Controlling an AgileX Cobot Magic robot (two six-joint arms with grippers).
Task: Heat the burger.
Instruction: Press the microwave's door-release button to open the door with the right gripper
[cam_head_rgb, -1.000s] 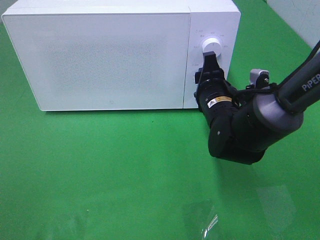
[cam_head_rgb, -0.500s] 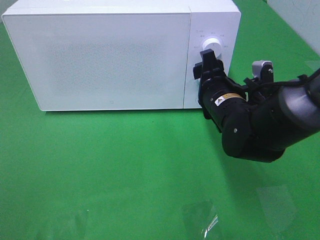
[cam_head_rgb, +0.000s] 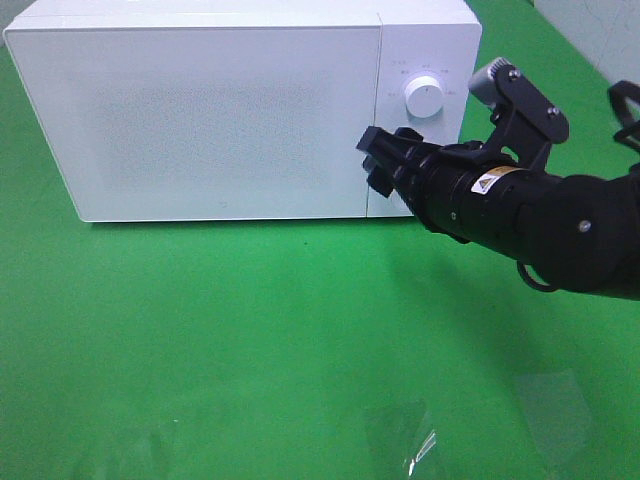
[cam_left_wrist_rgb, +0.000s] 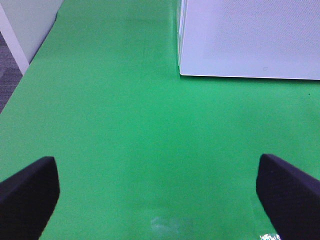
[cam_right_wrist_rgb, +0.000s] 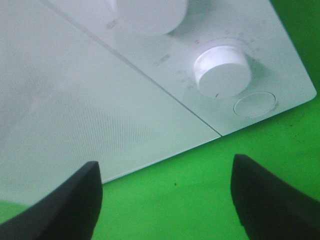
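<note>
- Burger: in no view. Whether it is inside the microwave (cam_head_rgb: 430, 40) cannot be told.
- Door (cam_head_rgb: 150, 150): shut, long axis across upper frame.
- Right gripper (cam_head_rgb: 376, 160): jaws apart, empty, just before door's right edge, below-left of knob (cam_head_rgb: 424, 97). Nearer arm.
- Left gripper (cam_left_wrist_rgb: 157, 165): jaws apart, empty, over mat (cam_head_rgb: 250, 330), well apart from microwave.
- Room: open mat before door.

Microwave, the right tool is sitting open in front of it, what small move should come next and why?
Probably ease the right tool back from the microwave: its door is shut, no burger shows outside, and the tool, at the lower knob a second ago, is now open and off it.
</note>
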